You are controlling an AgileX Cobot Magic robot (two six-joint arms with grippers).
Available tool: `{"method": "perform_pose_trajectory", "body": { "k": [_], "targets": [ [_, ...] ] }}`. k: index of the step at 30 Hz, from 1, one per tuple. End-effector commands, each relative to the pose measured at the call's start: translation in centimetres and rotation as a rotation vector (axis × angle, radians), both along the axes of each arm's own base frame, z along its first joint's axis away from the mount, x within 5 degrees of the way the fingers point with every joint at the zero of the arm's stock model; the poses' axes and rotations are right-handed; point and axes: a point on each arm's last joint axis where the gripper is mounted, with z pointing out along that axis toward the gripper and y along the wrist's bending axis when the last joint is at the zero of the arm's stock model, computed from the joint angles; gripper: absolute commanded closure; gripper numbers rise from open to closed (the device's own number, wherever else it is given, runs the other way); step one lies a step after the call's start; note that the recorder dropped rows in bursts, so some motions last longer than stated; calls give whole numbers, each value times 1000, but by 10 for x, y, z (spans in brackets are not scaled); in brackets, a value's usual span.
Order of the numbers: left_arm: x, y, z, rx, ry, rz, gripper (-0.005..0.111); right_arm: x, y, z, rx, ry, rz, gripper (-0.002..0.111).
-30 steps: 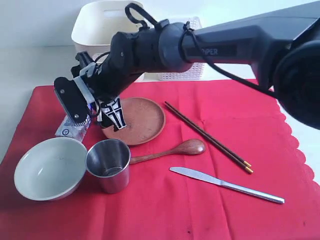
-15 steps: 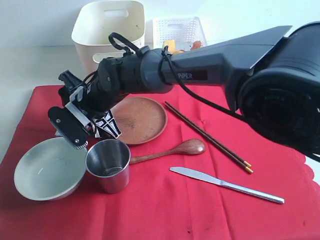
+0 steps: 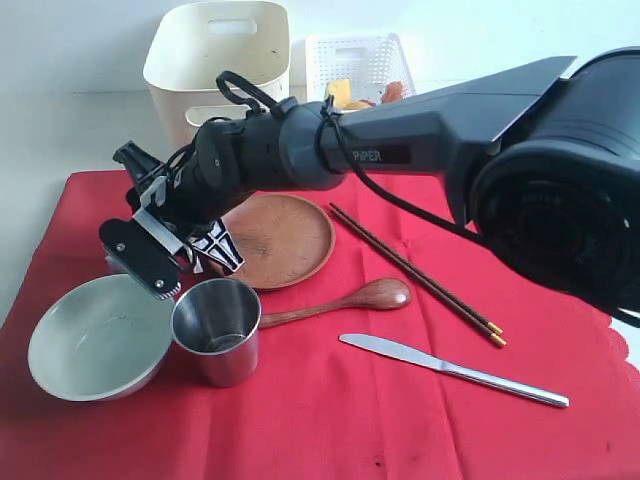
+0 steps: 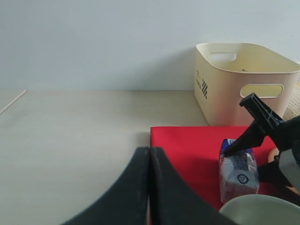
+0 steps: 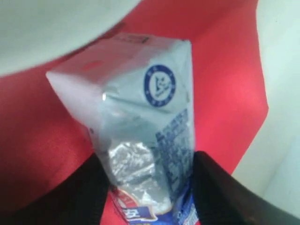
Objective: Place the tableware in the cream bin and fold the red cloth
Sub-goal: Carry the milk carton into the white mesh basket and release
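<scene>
- Red cloth point(image 3: 400, 430) is lying flat under all the tableware, so no folding is happening until that's cleared. None of it is in the cream bin point(image 3: 215, 60) yet, which is standing at the cloth's far edge.
- My left gripper point(image 4: 149, 154) is hanging over bare table off the cloth's left side, fingers pressed together on nothing. No worries there.
- The bowl point(image 3: 95, 340) is sitting just beside my right gripper point(image 3: 178, 258), which is reaching across the middle. If I'm lifting crooked, I'm clipping its rim.
- My right fingers are pressing both sides of the milk carton point(image 5: 145, 131) lying on the cloth, with no gap I can see. It's looking soft and dented, so squeezing harder is risking a crush or leak, and going too light means it's slipping out.
- The steel cup point(image 3: 217, 330) is standing right by my other finger and looking easy to tip.
- The carton isn't tableware, so dropping it in the cream bin would be the dumb mistake.
- Plate point(image 3: 280, 240) is lying right by my right gripper; spoon point(image 3: 340, 302), chopsticks point(image 3: 415, 272) and knife point(image 3: 450, 368) are lying further right, well clear.
</scene>
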Motion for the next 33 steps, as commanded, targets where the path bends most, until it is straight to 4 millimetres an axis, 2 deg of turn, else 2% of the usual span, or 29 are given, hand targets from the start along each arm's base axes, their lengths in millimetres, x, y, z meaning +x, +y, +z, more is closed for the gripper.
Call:
{"method": "perform_pose_trajectory", "body": {
  "k": [1, 15, 19, 22, 26, 33],
  "targets": [
    [-1, 0, 2, -2, -12, -4, 105, 3, 2, 33, 97, -38, -38, 108],
    [-1, 0, 2, -2, -12, -4, 105, -6, -12, 145, 418, 154, -314, 108],
    [-1, 0, 2, -2, -12, -4, 105, -6, -25, 179, 500, 195, -379, 108],
    [-1, 0, 2, -2, -12, -4, 105, 3, -41, 199, 555, 237, -465, 108],
    [-1, 0, 2, -2, -12, -4, 105, 19, -69, 214, 559, 284, -603, 108],
    [-1, 0, 2, -2, -12, -4, 105, 66, -124, 211, 566, 345, -951, 108]
  ]
}}
